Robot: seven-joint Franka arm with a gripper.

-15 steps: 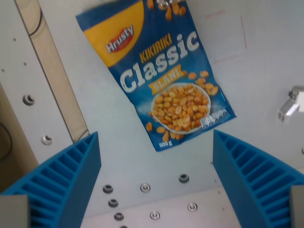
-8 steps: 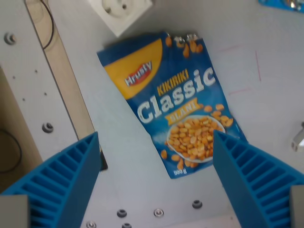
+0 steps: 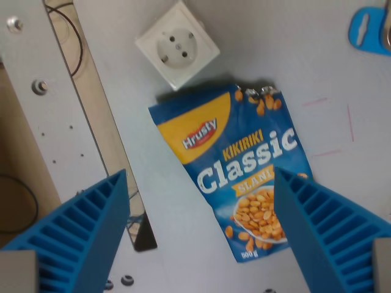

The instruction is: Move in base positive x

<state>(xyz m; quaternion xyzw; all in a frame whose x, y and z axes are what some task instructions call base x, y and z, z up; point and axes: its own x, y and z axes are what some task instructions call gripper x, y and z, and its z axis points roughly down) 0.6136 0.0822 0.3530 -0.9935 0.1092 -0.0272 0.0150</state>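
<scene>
My gripper (image 3: 201, 244) is open, its two blue ribbed fingers (image 3: 79, 238) at the bottom left and bottom right of the wrist view, with nothing between them. A blue and yellow peanut bag (image 3: 238, 171) marked "Classic" lies flat on the grey table below, tilted, its lower right corner hidden behind my right finger. The bag sits between the fingers and a little above them in the picture.
A white wall socket (image 3: 177, 52) lies just above the bag. A blue flat part (image 3: 369, 30) shows at the top right corner. A pale wooden strip (image 3: 91, 122) and a grey perforated plate (image 3: 36, 122) with bolts run down the wrist view's left. Thin red lines mark the table at the right.
The whole scene has slid down and to the right in the picture, so the camera has moved. The socket and blue part have come into view; the lower bolts have left it.
</scene>
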